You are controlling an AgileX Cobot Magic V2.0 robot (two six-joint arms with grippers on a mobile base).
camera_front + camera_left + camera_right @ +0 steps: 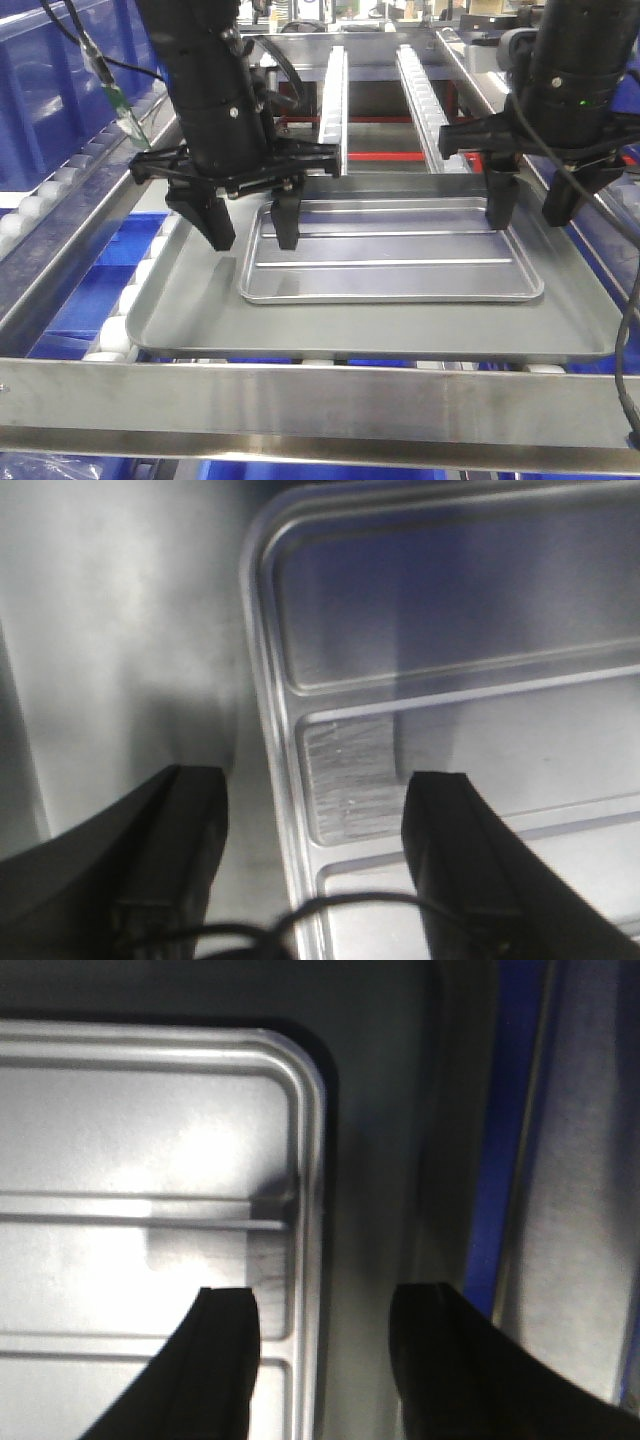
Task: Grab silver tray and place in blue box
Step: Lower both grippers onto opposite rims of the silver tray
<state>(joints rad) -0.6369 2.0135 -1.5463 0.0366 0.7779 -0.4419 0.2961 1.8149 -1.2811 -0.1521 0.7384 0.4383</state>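
The silver tray [390, 250] is shiny with two long ridges and lies inside a larger dull grey tray [180, 320]. My left gripper [250, 228] is open and straddles the silver tray's left rim, one finger inside and one outside. The left wrist view shows that rim [270, 740] between the open fingers [455, 860]. My right gripper [530, 208] is open and straddles the right rim. In the right wrist view the silver tray [150, 1140] has one finger [225, 1360] over its floor and the other outside. The blue box [50, 100], deep and ribbed, stands at the far left.
The grey tray rests on a conveyor with white rollers [30, 210] along the left and a metal rail [320, 400] across the front. Two white ribbed rails [335, 100] run back behind the trays. Shallower blue bins [100, 280] sit below on the left. A blue strip [505, 1140] shows right of the grey tray.
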